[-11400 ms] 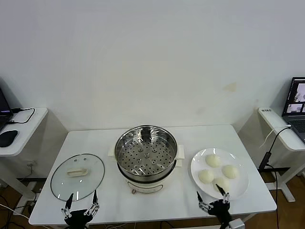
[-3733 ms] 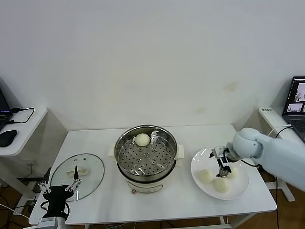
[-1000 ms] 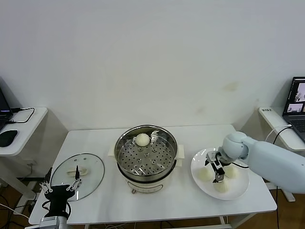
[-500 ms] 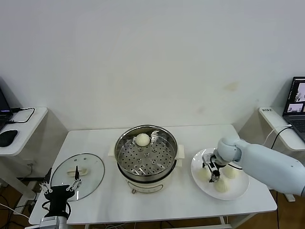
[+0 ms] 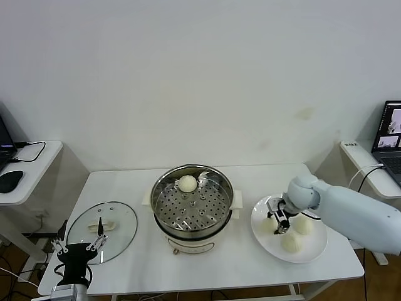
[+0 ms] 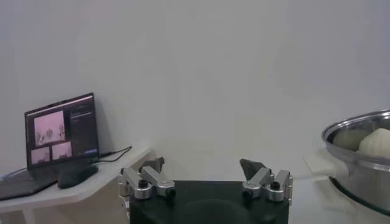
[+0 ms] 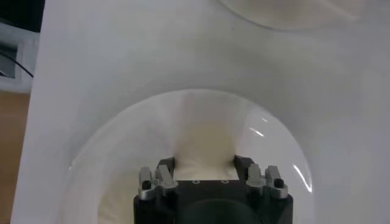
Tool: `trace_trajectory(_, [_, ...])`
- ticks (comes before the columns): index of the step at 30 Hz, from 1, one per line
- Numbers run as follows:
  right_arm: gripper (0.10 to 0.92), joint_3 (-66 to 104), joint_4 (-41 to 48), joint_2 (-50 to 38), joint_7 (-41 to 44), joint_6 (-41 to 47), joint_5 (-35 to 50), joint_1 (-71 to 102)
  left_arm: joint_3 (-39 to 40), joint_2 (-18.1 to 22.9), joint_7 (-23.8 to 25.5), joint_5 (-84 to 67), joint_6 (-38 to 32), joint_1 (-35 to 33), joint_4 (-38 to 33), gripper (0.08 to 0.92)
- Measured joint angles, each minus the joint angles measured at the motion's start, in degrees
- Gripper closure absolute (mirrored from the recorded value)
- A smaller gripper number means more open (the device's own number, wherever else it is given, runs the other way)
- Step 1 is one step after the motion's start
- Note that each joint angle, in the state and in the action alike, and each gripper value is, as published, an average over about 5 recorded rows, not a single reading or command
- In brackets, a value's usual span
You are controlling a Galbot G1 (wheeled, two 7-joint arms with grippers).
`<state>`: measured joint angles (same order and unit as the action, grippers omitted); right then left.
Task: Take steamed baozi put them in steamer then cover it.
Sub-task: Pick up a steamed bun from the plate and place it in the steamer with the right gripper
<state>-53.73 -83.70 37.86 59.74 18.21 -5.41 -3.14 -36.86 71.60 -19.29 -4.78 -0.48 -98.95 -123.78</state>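
Observation:
The steamer [image 5: 191, 204] stands mid-table with one baozi [image 5: 187, 183] on its tray. My right gripper [image 5: 279, 221] is over the white plate [image 5: 316, 248], shut on the baozi [image 5: 271, 224] nearest the steamer. In the right wrist view that baozi [image 7: 204, 149] fills the gap between the fingers [image 7: 164, 169]. Two more baozi [image 5: 302, 224] lie on the plate. The glass cover [image 5: 119, 219] lies flat at the table's left. My left gripper [image 5: 78, 251] is open and empty beside its near edge, and it also shows in the left wrist view [image 6: 204, 170].
A side table with a laptop [image 5: 391, 132] stands at the right, another with a mouse [image 5: 9, 180] at the left. The left wrist view shows the steamer's rim [image 6: 359, 125] and a laptop [image 6: 61, 131] farther off.
My right gripper moved left across the plate to the baozi nearest the steamer and closed on it. The left arm has moved up a little.

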Motion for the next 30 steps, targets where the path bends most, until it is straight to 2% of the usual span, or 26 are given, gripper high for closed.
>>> trace_trajectory(9, [0.430,-3.05,-4.71,-3.54,0.45,1.67,7.08,-9.68,0.44,-0.55,0.00,-0.03,0.00,0.18,-0.69,0.177])
trace_trajectory(15, [0.422,-8.24,-6.84,-2.34,-1.04,4.08,13.74,-19.99,0.77,-1.01,0.00,-0.12,0.02,0.53,-1.09,0.177])
trace_trajectory(21, [0.415,-13.29,-7.29,3.14,-3.93,7.67,21.15,-27.89,0.90,-1.31,0.00,-0.18,0.04,0.83,-1.37,0.177])
trace_trajectory(30, [0.414,-16.28,-3.64,16.25,-9.27,13.84,30.83,-30.42,-0.33,-1.09,-0.03,-0.61,0.02,1.18,-1.37,0.177])
